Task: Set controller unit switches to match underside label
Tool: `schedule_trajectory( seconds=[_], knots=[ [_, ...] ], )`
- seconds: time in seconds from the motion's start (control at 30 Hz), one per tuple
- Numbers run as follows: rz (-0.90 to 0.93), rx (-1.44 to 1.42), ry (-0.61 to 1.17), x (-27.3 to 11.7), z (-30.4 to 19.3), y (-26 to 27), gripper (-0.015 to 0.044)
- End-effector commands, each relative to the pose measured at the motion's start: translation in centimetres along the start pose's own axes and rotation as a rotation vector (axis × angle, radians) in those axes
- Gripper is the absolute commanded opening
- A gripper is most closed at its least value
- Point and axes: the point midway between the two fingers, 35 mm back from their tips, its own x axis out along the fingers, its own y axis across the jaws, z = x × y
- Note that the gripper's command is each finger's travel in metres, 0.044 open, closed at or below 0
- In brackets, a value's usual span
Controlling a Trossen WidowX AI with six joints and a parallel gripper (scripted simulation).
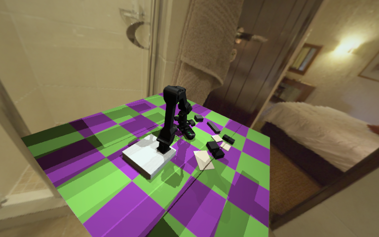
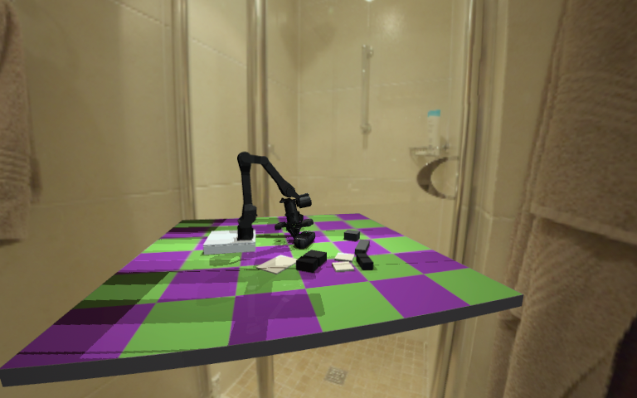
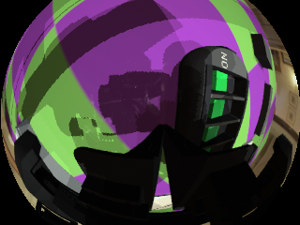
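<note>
My gripper [image 1: 186, 129] [image 2: 296, 235] [image 3: 163, 129] is closed, its two fingertips together at the front with nothing held between them. It points down near the middle of the top and exterior views, at the end of my black arm [image 1: 169, 114] [image 2: 274, 175], which stands on a white slab [image 1: 139, 157] [image 2: 228, 246] left of centre.

The dark controller unit [image 1: 190, 135] [image 2: 304, 240] [image 3: 189, 96] lies on the checkered table [image 1: 125, 206] [image 2: 357, 300] [image 3: 117, 56], just beside my fingertips; I cannot tell whether they touch it. In the wrist view it fills the right of centre, switches showing, its lower end hidden behind my finger. The word ON is printed near its upper end. I see green on the three uppermost switches [image 3: 220, 81] and a sliver lower down, but cannot tell every setting. The underside label is out of my sight.

Right of the unit in the top view are a small dark block [image 1: 198, 118] [image 2: 352, 235], a long grey bar [image 1: 213, 127] [image 2: 362, 245] and a short black block [image 1: 228, 138] [image 2: 364, 261]. Lower down lie a pair of black blocks [image 1: 212, 146] [image 2: 311, 261], two small cream cards [image 1: 216, 138] [image 2: 342, 266] and a larger cream card [image 1: 204, 160] [image 2: 276, 264].
</note>
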Motion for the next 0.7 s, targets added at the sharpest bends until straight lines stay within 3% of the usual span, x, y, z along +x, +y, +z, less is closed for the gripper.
schedule_trajectory(
  seconds=[0.0,0.53,0.67],
  knots=[
    [-0.016,0.005,0.000,0.1,0.1,-1.1,0.0000],
    [-0.018,0.005,0.000,0.5,0.0,-3.1,0.0000],
    [-0.007,0.003,0.000,-2.0,0.1,-0.7,0.0000]
  ],
)
